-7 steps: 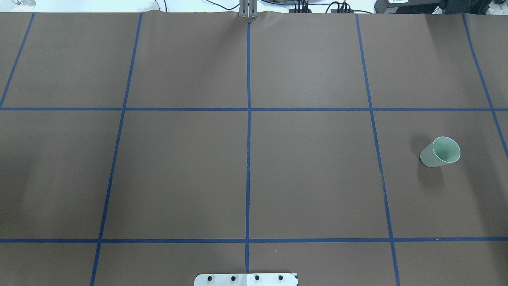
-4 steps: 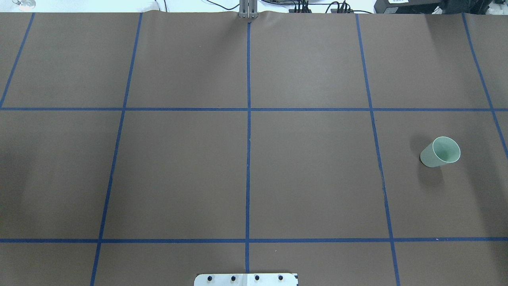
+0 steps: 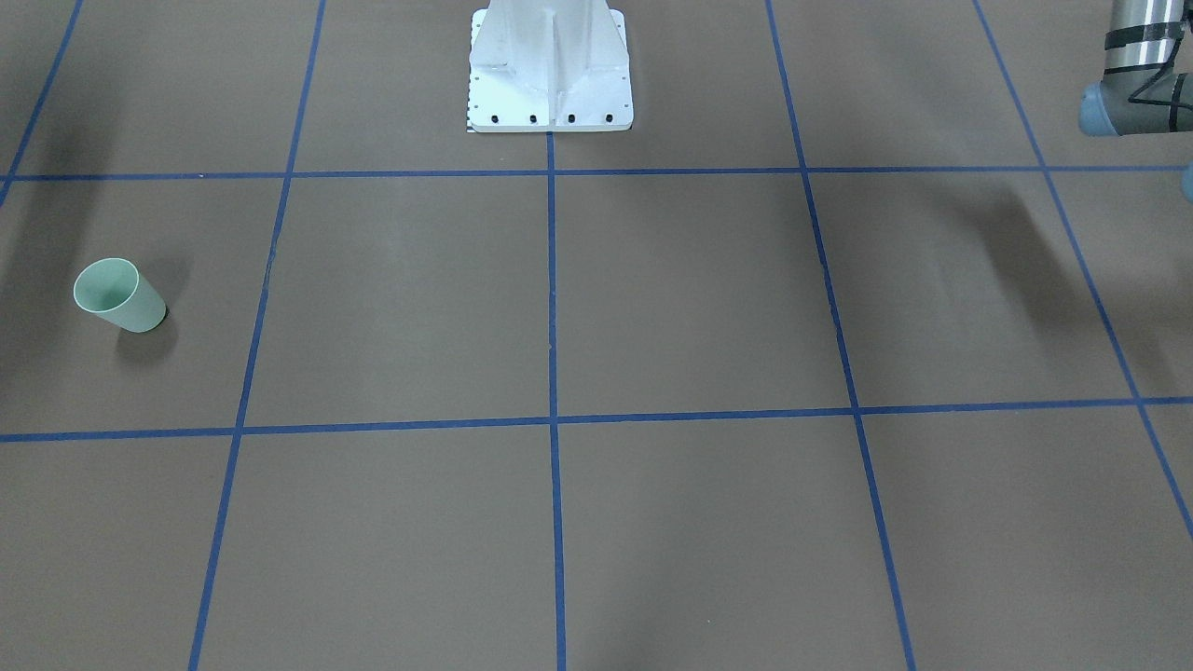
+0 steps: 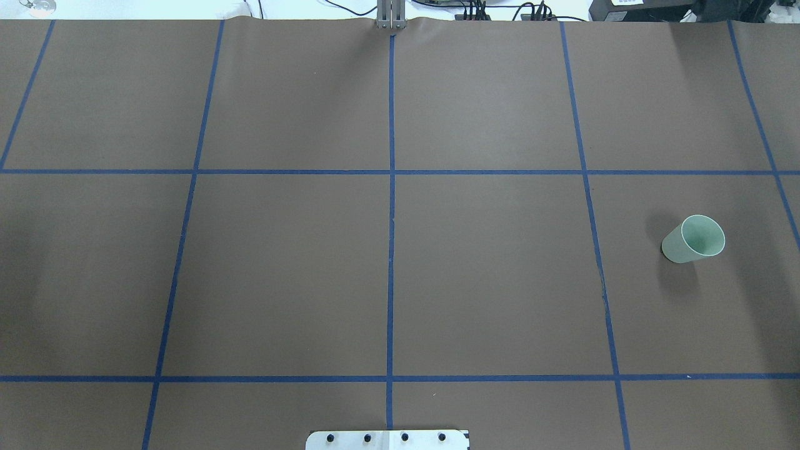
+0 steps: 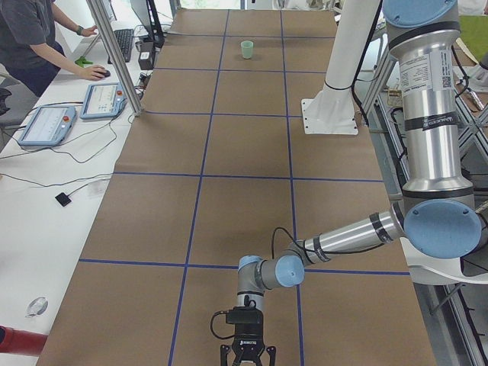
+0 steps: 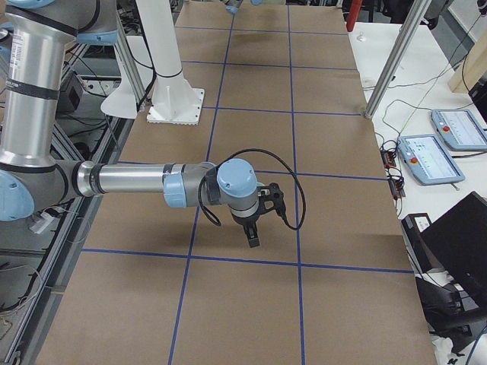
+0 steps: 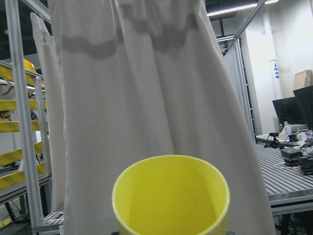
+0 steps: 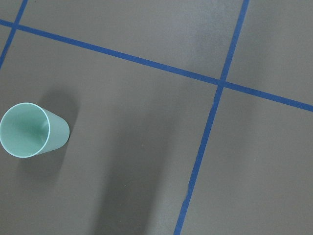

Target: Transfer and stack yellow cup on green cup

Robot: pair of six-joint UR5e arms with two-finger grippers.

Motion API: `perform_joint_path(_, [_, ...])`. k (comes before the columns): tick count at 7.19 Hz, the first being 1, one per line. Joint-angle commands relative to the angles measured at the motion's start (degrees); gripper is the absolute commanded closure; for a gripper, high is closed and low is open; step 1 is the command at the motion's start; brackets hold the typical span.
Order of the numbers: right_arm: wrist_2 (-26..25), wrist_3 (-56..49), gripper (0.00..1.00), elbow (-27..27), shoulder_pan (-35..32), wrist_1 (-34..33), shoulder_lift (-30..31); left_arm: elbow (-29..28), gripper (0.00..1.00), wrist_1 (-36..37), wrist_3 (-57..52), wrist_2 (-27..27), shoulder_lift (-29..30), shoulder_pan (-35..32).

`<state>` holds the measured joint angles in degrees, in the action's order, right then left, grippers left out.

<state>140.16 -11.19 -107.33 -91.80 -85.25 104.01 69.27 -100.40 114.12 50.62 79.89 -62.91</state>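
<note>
Yellow cup (image 7: 170, 196): you get it only in the left wrist view. It sits bottom centre, close to the lens, mouth open toward the camera, with a white curtain (image 7: 146, 73) behind it. No fingers show in that frame, but it's pinched in the left claw. No other view has it.

Green cup (image 4: 694, 239): upright, mouth up, empty, alone on the brown tabletop (image 4: 387, 262). It's at the right side of the overhead frame, in the middle row of the blue tape grid (image 4: 391, 187). Same cup at the left edge of the front view (image 3: 119, 295), tiny at top centre of the left side view (image 5: 247, 49), and lower left of the right wrist view (image 8: 32, 129). Nothing touches it.

Left claw (image 5: 247, 357): bottom edge of the left side view, well apart from the green cup. It shows in that side view only, pinching the yellow cup.

Right claw (image 6: 253, 234): centre of the right side view, pointing down above the tabletop. It's not over the green cup, which sits off to the lower left of its wrist frame. Again side view only, but it's open.

Progress: nothing is stacked and the cups are well apart, so mark it early. Probably left to do: carry the yellow cup across, line it up over the green mouth, and seat it.
</note>
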Motion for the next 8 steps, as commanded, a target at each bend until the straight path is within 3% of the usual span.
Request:
perform_joint_path(1, [-0.1, 0.5, 0.0, 0.0, -0.1, 0.0, 0.1, -1.2, 1.0, -14.2, -11.4, -1.1, 0.0, -3.0])
perform_joint_path(5, [-0.2, 1.6, 0.0, -0.1, -0.4, 0.2, -0.1, -1.2, 1.0, -33.1, -30.6, -2.3, 0.1, -9.1])
perform_joint_path(8, [-0.1, 6.2, 0.0, -0.2, -0.4, 0.2, -1.2, -0.9, 1.0, -46.3, -41.0, -2.2, 0.8, -9.4])
